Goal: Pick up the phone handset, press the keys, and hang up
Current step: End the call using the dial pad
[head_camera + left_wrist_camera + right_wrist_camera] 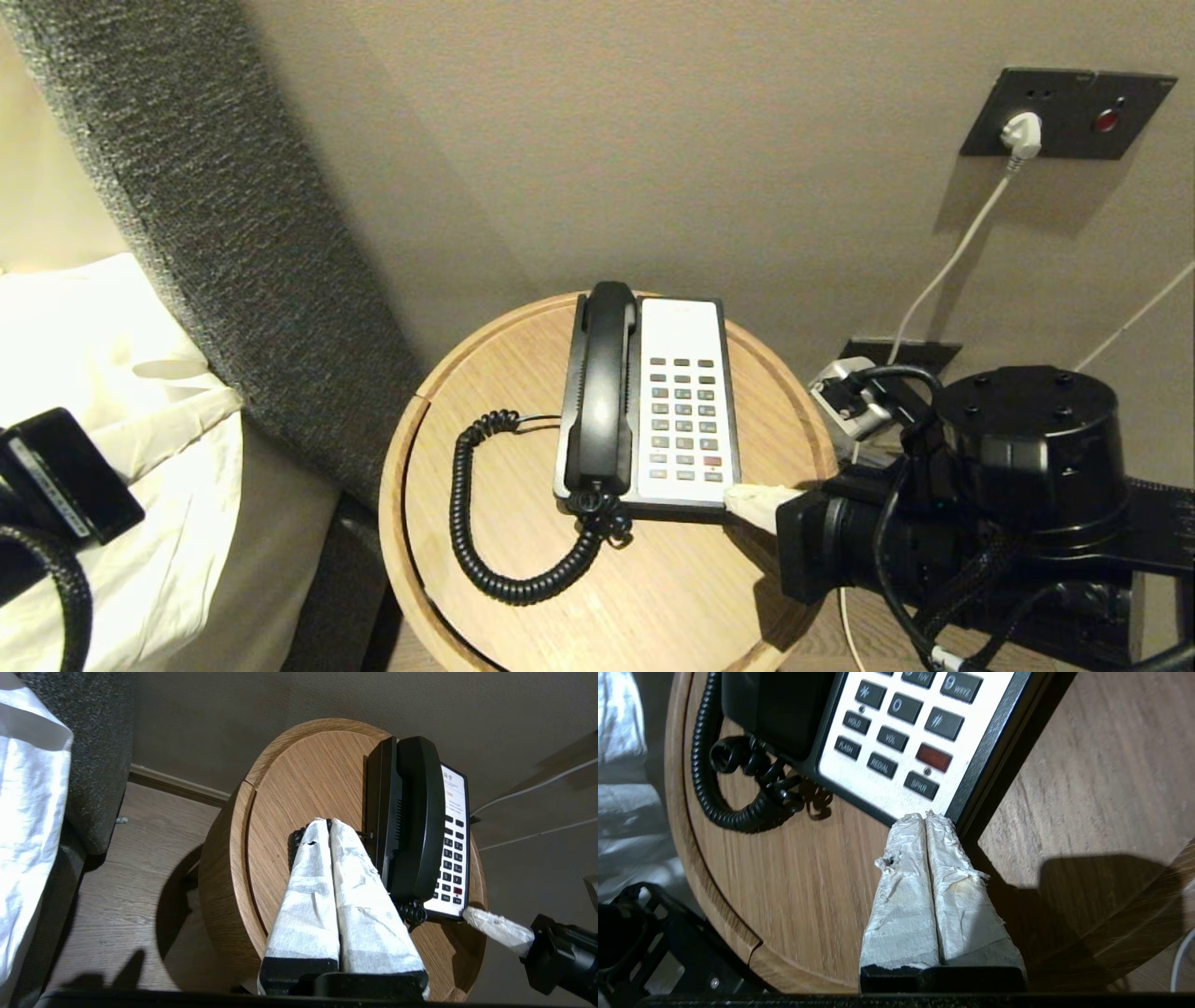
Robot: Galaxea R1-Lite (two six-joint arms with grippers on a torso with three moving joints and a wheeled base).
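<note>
Head view: phone handset (599, 387) sits in cradle at 9 o'clock of the keys (682, 411), tabletop (653, 579) centre. Right end effector (747, 499) closed, empty, tip at phone's near corner. Left end effector (327, 828) closed, empty. Risk: closed tip shoves phone sideways, wrong key hit.

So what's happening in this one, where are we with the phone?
The long black plastic handset lies in its cradle on the black-and-white phone base, on the round wooden table. The right gripper, fingers shut and wrapped in white tape, has its tip at the base's near right corner, just below the grid of dark grey keys. The left gripper, also shut, hovers over the table beside the handset, holding nothing.
</note>
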